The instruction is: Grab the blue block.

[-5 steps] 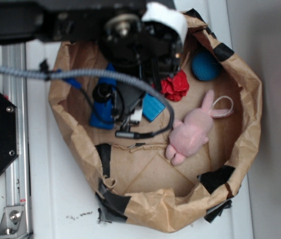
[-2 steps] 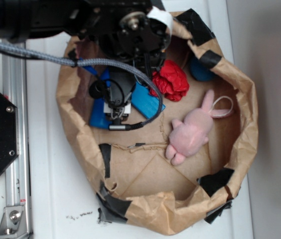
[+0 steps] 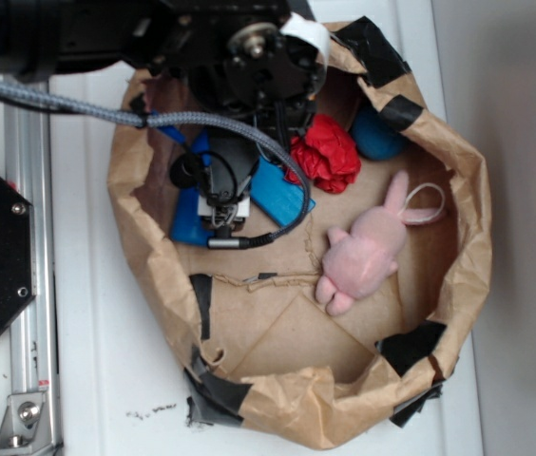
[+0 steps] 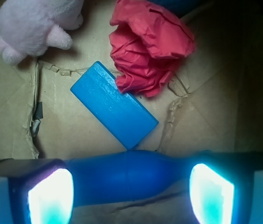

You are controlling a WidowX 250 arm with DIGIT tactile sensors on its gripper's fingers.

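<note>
The blue block (image 4: 114, 111) lies flat on the brown paper in the middle of the wrist view, turned diagonally, its upper right edge against a crumpled red cloth (image 4: 148, 46). My gripper (image 4: 131, 193) is open, its two glowing fingertips (image 4: 50, 196) wide apart at the bottom of that view, short of the block. A blue bottle (image 4: 136, 175) lies crosswise under the gap between them. From the exterior view the block (image 3: 282, 195) shows just right of the gripper (image 3: 222, 211), partly under the cable.
Everything sits inside a crumpled brown paper bag (image 3: 468, 237) with raised walls. A pink plush bunny (image 3: 368, 252) lies right of centre, a dark blue ball (image 3: 374, 138) at the far right wall. The blue bottle (image 3: 187, 218) lies left of the gripper.
Over the last second the arm shifted towards the back of the bag, and more of the blue block now shows. Since 0.4 s ago almost nothing moved.
</note>
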